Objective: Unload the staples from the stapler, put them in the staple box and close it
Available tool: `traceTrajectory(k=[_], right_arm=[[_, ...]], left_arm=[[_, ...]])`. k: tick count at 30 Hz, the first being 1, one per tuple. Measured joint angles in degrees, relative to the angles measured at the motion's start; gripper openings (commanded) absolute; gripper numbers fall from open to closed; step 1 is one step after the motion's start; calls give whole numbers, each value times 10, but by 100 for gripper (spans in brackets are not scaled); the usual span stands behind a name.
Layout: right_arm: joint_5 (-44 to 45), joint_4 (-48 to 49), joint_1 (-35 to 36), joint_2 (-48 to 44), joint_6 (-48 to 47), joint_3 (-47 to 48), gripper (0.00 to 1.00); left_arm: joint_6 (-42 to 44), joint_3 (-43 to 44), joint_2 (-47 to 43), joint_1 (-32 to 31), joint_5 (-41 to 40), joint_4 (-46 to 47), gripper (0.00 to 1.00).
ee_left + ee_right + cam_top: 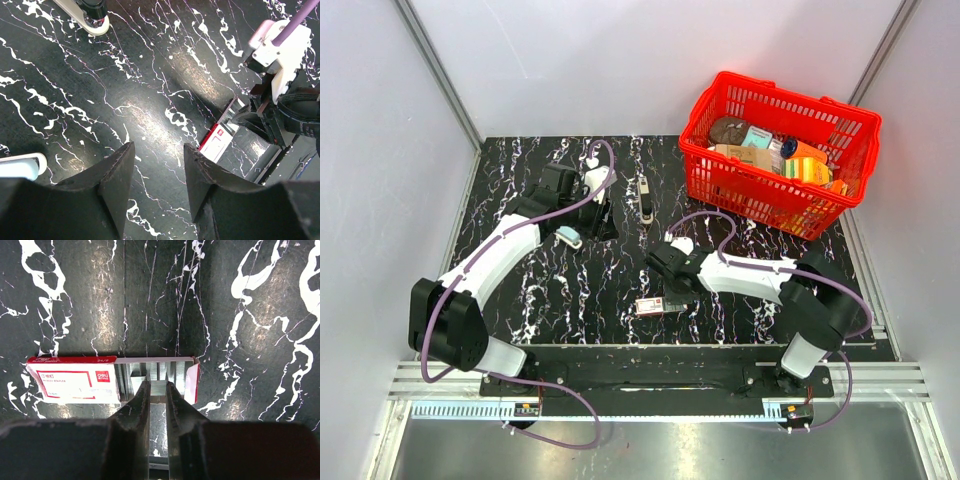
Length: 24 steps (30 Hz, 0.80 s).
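The left gripper (159, 146) is spread open with nothing between its fingers (112, 185), only the black table (100, 90) under it. The stapler (645, 200) lies flat ahead of it, not touched. The right gripper (157, 387) has its fingers squeezed close, pinching silver staples (156, 374) right at the open red staple box (75, 380) in front of it

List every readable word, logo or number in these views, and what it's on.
"deli": white logo on the red-and-white lid of the staple box, right wrist view.
"24/6": on the same box's red top edge.
Chinese characters and a small print line on that lid: too blurred to read.
Labels on the packages in the red basket: too small to read.
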Motion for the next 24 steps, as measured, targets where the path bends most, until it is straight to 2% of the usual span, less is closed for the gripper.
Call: traceTrajectory(k=[8,16,24], right_arm=[[0,-2,0,6,-2,6,3],[0,-2,3,7,-2,7,11],[0,-5,11,7,-1,8,27]], left_arm=[[-3,-4,-3,0,2,0,48],[-3,-9,-4,0,2,0,48],[-3,-9,-4,0,2,0,48]])
